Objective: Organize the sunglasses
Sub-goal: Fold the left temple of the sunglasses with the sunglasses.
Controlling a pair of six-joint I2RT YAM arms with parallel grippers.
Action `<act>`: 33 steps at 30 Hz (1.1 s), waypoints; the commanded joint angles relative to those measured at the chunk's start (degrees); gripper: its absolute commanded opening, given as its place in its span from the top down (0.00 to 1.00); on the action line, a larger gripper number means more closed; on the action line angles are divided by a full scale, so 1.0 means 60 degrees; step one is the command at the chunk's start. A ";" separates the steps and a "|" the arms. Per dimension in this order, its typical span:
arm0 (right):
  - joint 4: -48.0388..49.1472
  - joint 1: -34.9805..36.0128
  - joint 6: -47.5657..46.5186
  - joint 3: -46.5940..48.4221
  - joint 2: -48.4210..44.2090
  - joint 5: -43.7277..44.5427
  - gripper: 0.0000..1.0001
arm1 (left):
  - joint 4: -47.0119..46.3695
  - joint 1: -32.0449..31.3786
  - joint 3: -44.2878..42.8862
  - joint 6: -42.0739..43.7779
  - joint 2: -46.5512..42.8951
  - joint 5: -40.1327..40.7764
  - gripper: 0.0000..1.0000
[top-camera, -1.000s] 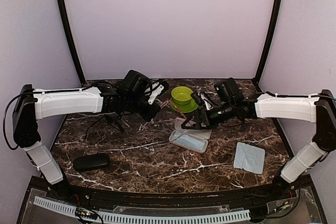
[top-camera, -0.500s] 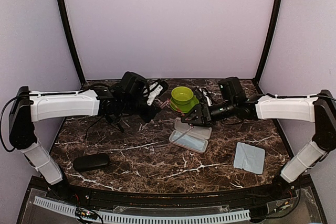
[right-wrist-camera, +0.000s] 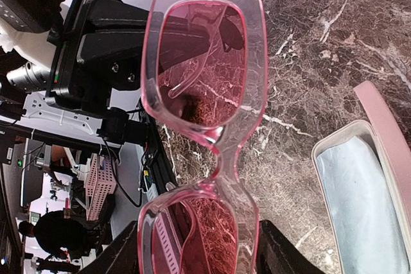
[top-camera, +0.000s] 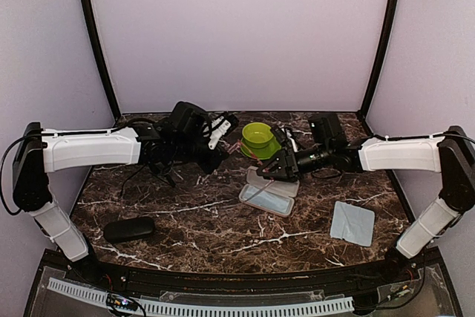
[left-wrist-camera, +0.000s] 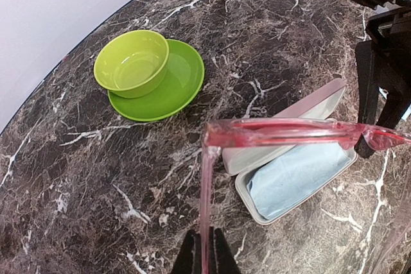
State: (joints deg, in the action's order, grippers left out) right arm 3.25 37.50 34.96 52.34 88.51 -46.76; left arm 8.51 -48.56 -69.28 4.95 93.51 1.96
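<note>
1. Sunglasses of translucent red plastic point(left-wrist-camera: 289, 134) hang right of centre, over an open pink case point(left-wrist-camera: 292, 178).
2. Left gripper point(left-wrist-camera: 205, 256), closed tight, pinches one temple at bottom centre.
3. Right gripper point(right-wrist-camera: 199, 258) flanks the front frame; I cannot tell whether it grips.

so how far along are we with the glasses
Nothing is visibly put away yet. The pink case lies open, holding only a blue cloth, and the black case is closed. In hand: the left gripper pinches one arm of the red glasses, with the right gripper at their front. Left: casing them; no second pair shows.
</note>
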 commanded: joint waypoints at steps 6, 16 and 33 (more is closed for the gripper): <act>0.0585 -0.0118 0.0118 -0.0146 0.0116 -0.0260 0.50 | -0.0265 -0.0067 0.0076 0.0068 -0.0340 -0.0209 1.00; 0.0698 -0.0126 0.0208 -0.0212 0.0139 -0.0257 0.49 | -0.0241 -0.0096 0.0091 -0.0028 -0.0297 -0.0274 1.00; -0.0760 -0.0135 -0.0077 -0.1378 -0.2020 0.1759 0.21 | 0.1463 -0.0083 -0.1259 -0.1938 0.0836 0.0437 1.00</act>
State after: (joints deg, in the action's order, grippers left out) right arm -0.10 36.95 34.61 45.69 80.82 -41.91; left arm 13.43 -48.82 -73.34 -1.61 97.12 3.84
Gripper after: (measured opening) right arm 0.820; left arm 0.042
